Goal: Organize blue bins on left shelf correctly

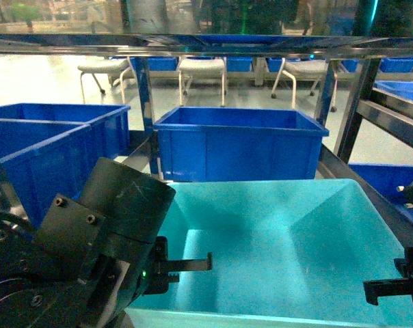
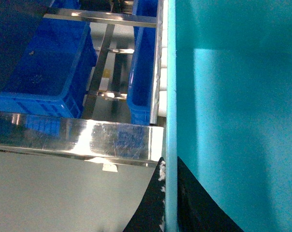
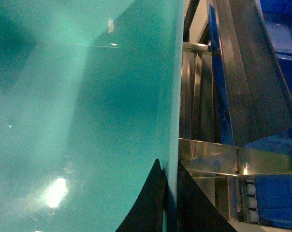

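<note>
here the light turquoise plastic tub (image 1: 282, 253) sat at the front edge of the shiny steel roller shelf (image 2: 102, 137). the left gripper (image 2: 167, 193) and right gripper (image 3: 170, 198) each pinched a side rim, likely so the tub stayed level.

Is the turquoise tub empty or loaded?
Empty as far as shown: the tub's floor and sloped walls are bare in the head view; both wrist views show only smooth turquoise inside.

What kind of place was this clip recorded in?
Probably a warehouse or factory parts-storage area: steel flow racks with white rollers, rows of dark blue crates, and a turquoise bin being handled on the shelf.
</note>
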`<state>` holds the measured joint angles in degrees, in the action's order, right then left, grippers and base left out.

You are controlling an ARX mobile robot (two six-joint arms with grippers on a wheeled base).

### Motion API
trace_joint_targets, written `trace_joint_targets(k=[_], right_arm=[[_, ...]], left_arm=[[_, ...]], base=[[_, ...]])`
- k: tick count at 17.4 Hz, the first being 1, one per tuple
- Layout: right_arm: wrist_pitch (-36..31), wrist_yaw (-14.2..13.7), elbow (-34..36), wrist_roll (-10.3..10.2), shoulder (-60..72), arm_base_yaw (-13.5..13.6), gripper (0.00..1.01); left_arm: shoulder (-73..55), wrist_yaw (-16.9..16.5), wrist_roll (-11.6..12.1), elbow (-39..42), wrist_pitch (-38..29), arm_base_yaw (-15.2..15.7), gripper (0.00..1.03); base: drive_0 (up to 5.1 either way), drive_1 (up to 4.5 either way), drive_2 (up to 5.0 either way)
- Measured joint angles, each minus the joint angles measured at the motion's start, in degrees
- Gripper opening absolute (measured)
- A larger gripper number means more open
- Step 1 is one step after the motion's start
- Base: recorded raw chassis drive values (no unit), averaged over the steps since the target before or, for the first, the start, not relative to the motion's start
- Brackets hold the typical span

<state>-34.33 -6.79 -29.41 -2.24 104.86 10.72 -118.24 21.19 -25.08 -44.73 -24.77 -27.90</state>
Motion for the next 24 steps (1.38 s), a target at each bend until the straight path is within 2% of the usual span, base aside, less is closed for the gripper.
trace_joint_targets(k=[3,6,9,11,12,13,14,17,20,22,23,24], right_arm=[[0.28,0.2,-4.04,-0.85,5.95,-1.16,0.02],[1.51,0.09,-8.92,-1.42,8.52,-1.18,0.02],[6.93,1.33,-15.47,-2.25,10.32,-0.52,0.02],[10.6,1.92,-19.67,-2.25,12.24,-0.44,0.02],[10.75,1.84,-20.72,-2.25,13.2,-0.42,0.02],[10.93,2.54,-20.72,-2.27,13.18,-0.11,0.03],[10.97,2.71,-20.72,-1.97,13.18,0.35,0.1],[10.93,3.72,-20.72,-1.16,13.18,1.07,0.32],[10.95,3.72,-20.72,-1.09,13.18,1.22,0.63],[9.38,4.02,-19.52,-1.09,12.5,0.5,0.85],[8.17,3.87,-17.07,-0.94,10.69,0.02,0.94],[8.7,3.5,-13.22,-0.87,6.6,-0.31,0.99]], left_arm=[[-3.45,-0.63,0.07,-4.85,3.26,0.39,0.02],[-6.71,-1.68,1.7,-10.45,4.68,2.45,0.02],[-9.57,-2.4,4.85,-17.38,8.44,5.22,0.02],[-11.8,-3.34,6.1,-20.59,9.7,6.14,0.02],[-13.11,-3.43,6.47,-21.81,9.11,6.4,0.07],[-13.6,-1.9,6.38,-21.9,9.22,6.4,0.17],[-13.77,-0.76,6.1,-21.9,9.14,6.4,0.24],[-13.75,-0.26,5.99,-22.29,8.79,6.43,0.46],[-13.73,-0.24,5.62,-22.32,8.57,6.4,0.77],[-9.9,-0.5,4.79,-19.56,9.64,5.05,0.98],[-6.12,-0.68,4.79,-16.15,9.9,3.58,0.98],[-1.79,-0.66,4.33,-12.76,11.78,2.05,0.98]], base=[[0.0,0.0,0.0],[0.0,0.0,0.0],[0.0,0.0,0.0],[0.0,0.0,0.0],[0.0,0.0,0.0],[0.0,0.0,0.0],[0.0,0.0,0.0],[0.0,0.0,0.0],[0.0,0.0,0.0],[0.0,0.0,0.0],[0.0,0.0,0.0],[0.0,0.0,0.0]])
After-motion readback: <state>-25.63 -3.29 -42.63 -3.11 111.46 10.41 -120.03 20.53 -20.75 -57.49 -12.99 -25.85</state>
